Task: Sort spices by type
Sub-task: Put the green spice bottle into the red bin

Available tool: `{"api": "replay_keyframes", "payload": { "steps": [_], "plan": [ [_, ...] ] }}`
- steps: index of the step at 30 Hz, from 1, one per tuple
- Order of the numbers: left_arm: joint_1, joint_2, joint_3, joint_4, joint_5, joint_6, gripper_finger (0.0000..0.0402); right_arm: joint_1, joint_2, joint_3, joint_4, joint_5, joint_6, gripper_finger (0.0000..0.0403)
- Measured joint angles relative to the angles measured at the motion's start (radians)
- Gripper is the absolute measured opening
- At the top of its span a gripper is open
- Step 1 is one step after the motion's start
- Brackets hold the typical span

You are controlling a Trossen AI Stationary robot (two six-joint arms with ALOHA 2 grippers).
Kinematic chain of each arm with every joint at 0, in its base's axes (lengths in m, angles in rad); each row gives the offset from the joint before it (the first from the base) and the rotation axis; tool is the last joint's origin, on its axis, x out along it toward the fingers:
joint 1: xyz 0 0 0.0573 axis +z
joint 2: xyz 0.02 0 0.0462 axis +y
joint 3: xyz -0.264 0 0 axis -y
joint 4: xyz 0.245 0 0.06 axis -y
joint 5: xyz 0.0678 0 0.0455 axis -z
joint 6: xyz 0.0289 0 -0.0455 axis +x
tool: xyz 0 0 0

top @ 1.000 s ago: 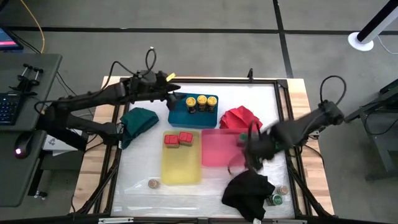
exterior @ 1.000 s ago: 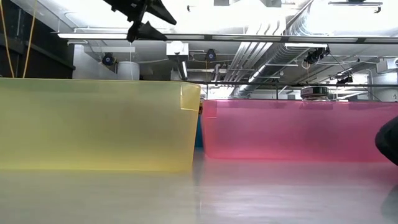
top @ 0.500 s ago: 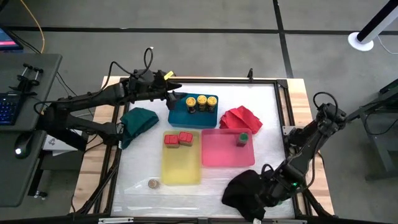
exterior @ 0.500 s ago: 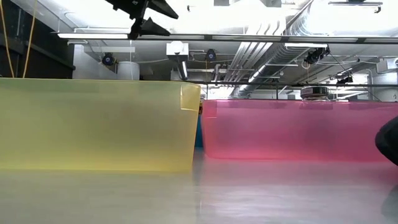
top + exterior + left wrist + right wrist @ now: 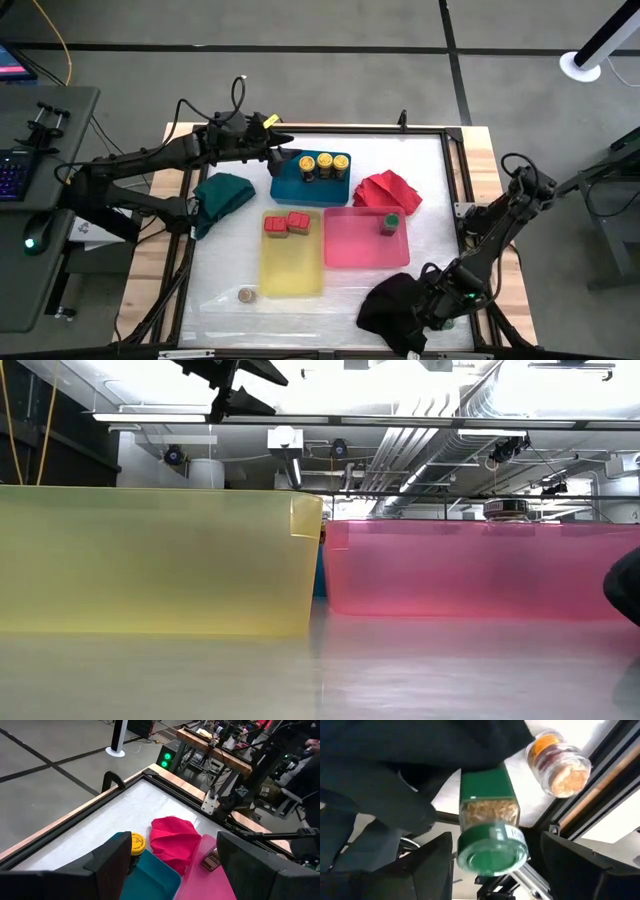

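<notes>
Green-lidded spice jar (image 5: 492, 840) stands upright between the wide-open, empty fingers of the right tool (image 5: 492, 870), right against the black cloth (image 5: 395, 305) at the counter's (image 5: 440, 190) near right corner. A second jar (image 5: 559, 762) lies just beyond it. Closing now risks pinching cloth with the jar, or tipping the jar against the frame. Well away from the cloth, the left tool (image 5: 170, 865) hangs open and empty over the blue tray (image 5: 310, 185) holding yellow-lidded jars (image 5: 316, 165).
</notes>
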Motion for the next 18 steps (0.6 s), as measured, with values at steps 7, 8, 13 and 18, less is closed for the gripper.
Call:
{"api": "replay_keyframes", "payload": {
  "steps": [7, 8, 13, 18],
  "plan": [
    [0.0, 0.0, 0.0, -0.003, 0.0, -0.001, 0.0278, 0.0, 0.0, -0.092, 0.143, -0.029, 0.001, 0.0299],
    [0.0, 0.0, 0.0, -0.002, 0.0, -0.001, 0.0278, 0.0, 0.0, -0.102, 0.159, -0.03, 0.001, 0.0299],
    [0.0, 0.0, 0.0, -0.004, 0.0, -0.001, 0.0278, 0.0, 0.0, -0.125, 0.186, -0.03, -0.007, 0.0297],
    [0.0, 0.0, 0.0, -0.005, 0.0, 0.0, 0.0278, 0.0, 0.0, -0.125, 0.187, -0.031, -0.01, 0.0274]
  ]
}}
